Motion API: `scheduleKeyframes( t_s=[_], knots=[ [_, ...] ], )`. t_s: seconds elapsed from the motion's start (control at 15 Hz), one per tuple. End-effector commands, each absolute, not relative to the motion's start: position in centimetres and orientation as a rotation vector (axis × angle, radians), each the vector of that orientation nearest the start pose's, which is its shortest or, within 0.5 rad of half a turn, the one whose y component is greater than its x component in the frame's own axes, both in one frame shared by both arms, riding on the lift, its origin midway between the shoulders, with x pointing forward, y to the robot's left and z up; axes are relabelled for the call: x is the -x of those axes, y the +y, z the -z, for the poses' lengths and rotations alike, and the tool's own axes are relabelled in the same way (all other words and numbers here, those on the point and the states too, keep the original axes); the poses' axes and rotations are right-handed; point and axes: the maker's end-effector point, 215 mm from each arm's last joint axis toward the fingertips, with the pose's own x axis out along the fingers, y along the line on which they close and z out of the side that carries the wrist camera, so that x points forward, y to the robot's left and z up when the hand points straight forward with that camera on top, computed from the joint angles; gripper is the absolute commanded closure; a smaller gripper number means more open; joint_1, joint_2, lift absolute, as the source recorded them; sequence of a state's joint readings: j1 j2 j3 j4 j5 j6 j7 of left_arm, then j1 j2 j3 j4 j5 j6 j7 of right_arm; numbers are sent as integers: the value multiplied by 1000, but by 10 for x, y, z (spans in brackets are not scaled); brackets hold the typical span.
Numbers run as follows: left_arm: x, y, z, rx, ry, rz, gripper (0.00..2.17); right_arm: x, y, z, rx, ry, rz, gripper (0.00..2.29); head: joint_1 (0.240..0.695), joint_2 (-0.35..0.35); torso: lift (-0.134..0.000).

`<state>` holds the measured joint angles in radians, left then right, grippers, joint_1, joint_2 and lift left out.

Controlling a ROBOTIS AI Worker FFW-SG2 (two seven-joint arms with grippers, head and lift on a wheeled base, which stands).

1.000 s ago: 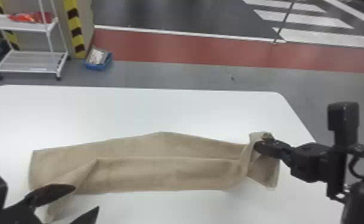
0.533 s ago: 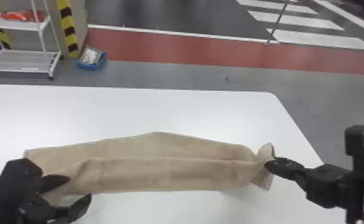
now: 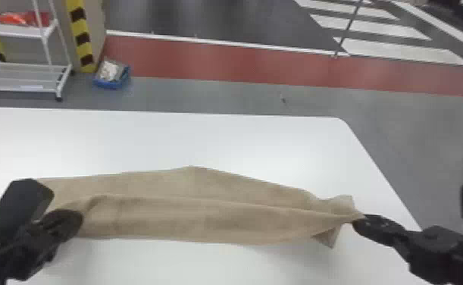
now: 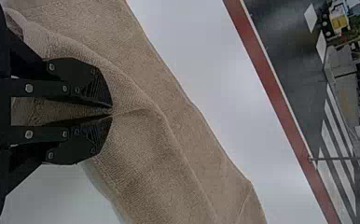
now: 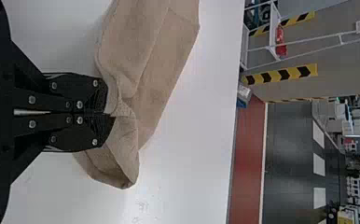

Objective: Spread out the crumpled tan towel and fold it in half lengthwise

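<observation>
White table (image 3: pixel 166 140) beneath; left gripper (image 4: pixel 111 110) and right gripper (image 5: pixel 107 113) each pinch the towel (image 3: pixel 204 218). Hard pulling could free its bunched right end (image 3: pixel 342 206).

White rack (image 3: pixel 18 77): my landmark on the floor
Red bundle (image 3: pixel 12 18): I see it on the rack's higher visible shelf
Blue bin (image 3: pixel 109 85): near the rack, right side
White stripes (image 3: pixel 370 28): well right of the rack

And now the left gripper (image 3: pixel 78 221) closes, its spread fingers coming together on the tan towel (image 3: pixel 204 221)! Over on the right, the right gripper (image 3: pixel 357 223) draws outward and nearer the robot, stretching that bunched end into a point.
</observation>
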<state>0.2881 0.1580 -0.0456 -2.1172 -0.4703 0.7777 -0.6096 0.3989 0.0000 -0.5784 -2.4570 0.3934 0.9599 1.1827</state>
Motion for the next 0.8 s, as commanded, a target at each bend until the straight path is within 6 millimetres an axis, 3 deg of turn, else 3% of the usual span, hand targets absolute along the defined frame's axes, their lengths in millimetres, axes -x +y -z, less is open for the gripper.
scheduleKeyframes(
  t_s=[0.0,0.2,0.47,0.53,0.67,0.73],
  knots=[
    [-466,246,429,-398,613,351,1966,-340,-380,343,51,616,-283,1997,695,-209,-124],
    [-502,268,409,-391,582,311,1966,-335,-398,337,25,595,-256,1997,695,-188,-124],
    [-536,256,412,-361,592,357,1912,-332,-402,330,11,576,-254,1997,695,-175,-124],
    [-535,251,418,-358,602,366,1511,-332,-400,331,11,579,-258,1997,695,-179,-124],
    [-540,246,423,-403,583,378,181,-333,-398,333,10,580,-263,1997,695,-188,-124],
    [-541,250,426,-419,583,354,-2,-333,-397,334,8,581,-267,1997,695,-190,-124]
  ],
)
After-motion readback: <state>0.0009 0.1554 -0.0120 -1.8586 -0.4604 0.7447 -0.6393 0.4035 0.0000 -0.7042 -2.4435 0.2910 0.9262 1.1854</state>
